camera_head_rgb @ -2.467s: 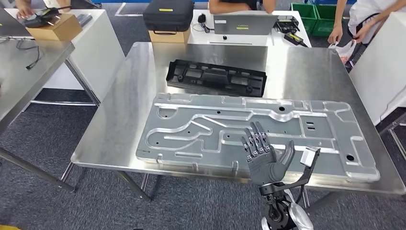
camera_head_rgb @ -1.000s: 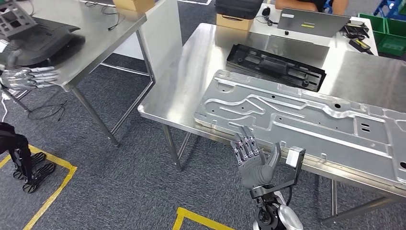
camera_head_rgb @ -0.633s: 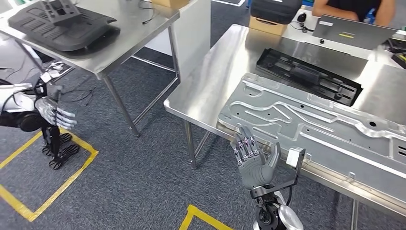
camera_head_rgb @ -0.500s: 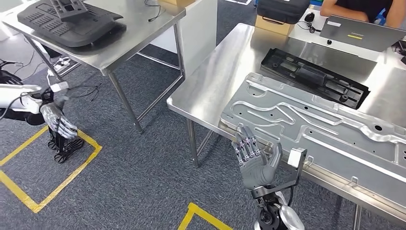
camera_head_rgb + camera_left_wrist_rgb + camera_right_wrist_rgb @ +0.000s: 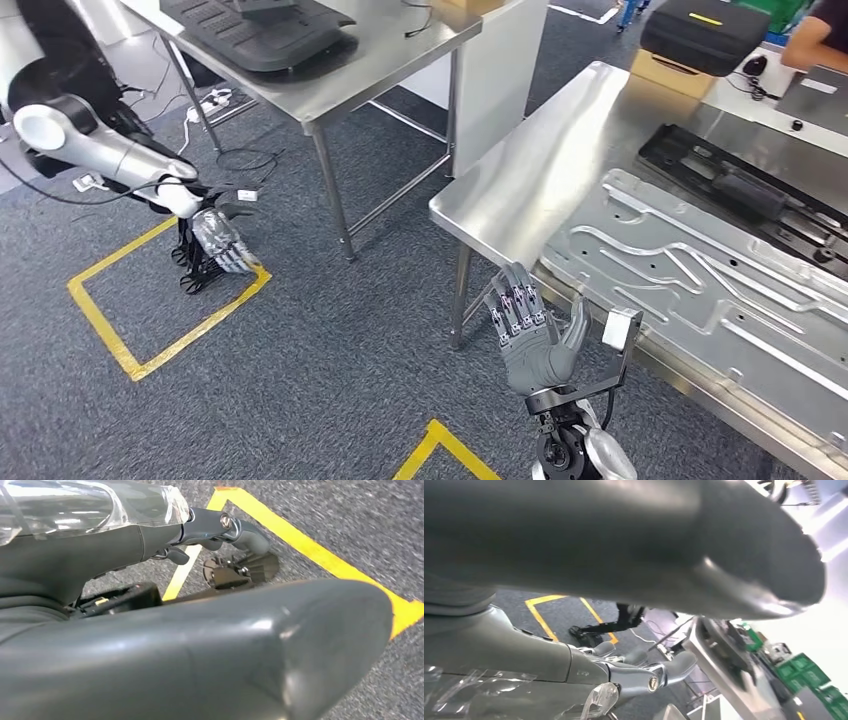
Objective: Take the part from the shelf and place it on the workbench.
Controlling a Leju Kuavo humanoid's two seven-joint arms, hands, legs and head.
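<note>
A black moulded part [image 5: 262,28] lies on the steel table [image 5: 400,55] at the upper left of the head view. My left hand [image 5: 222,241] hangs low over the carpet beside the yellow floor tape, well short of that table, fingers apart and holding nothing. My right hand [image 5: 532,335] is raised with its fingers spread, empty, just off the near corner of the workbench [image 5: 520,180]. The left wrist view has my left hand [image 5: 200,650] above the tape. In the right wrist view my right hand [image 5: 624,540] looks toward the table with the black part [image 5: 729,652].
The workbench carries a large grey metal plate [image 5: 700,290] and a long black part [image 5: 745,190]. A yellow taped square [image 5: 150,300] marks the floor, with a dark wheeled stand [image 5: 200,262] at its corner. Behind the workbench are a black case [image 5: 705,25] and a person's arm [image 5: 820,28].
The camera has swung left, so the workbench slid right and the left table came closer. My left arm still hangs over the floor. The right hand stays raised.
</note>
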